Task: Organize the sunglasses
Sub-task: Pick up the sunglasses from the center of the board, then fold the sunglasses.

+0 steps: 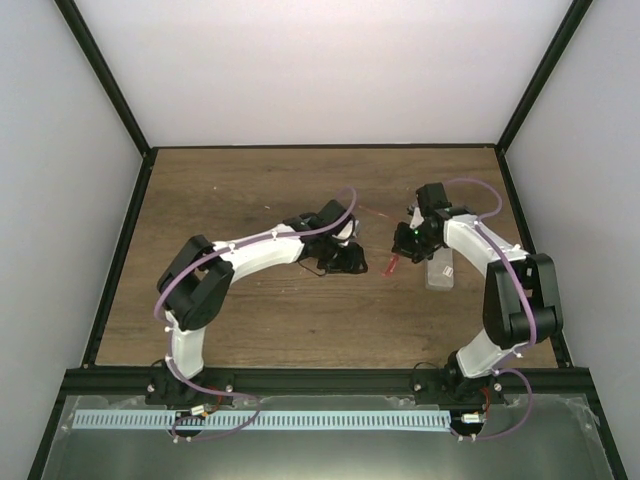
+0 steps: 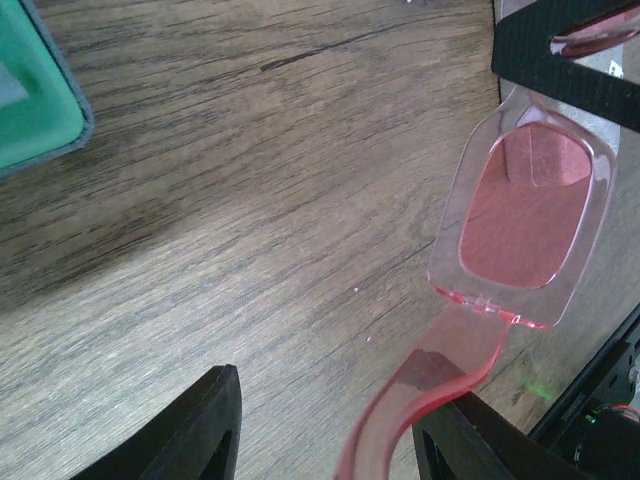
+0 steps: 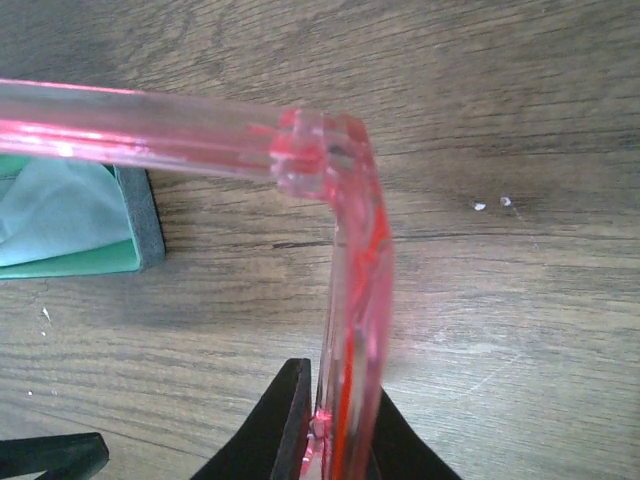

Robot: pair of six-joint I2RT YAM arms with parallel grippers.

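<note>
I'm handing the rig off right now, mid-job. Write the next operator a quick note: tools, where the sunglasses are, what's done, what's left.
The right tool is shut on the front of the pink sunglasses, below the hinge.
The left tool is open, its fingers either side of the unfolded temple arm, not closed on it.
The green-lined case lies open on the table nearby, with the teal cloth in it.
Done: pink pair in hand.
Left: probably fold the temple, then case the pair. Whether there is a red-orange pair apart from this one cannot be made out in any view.

Translucent pink sunglasses [image 2: 525, 215] over wooden table [image 2: 250, 220], green-lined case [image 2: 30, 95] at upper left
</note>
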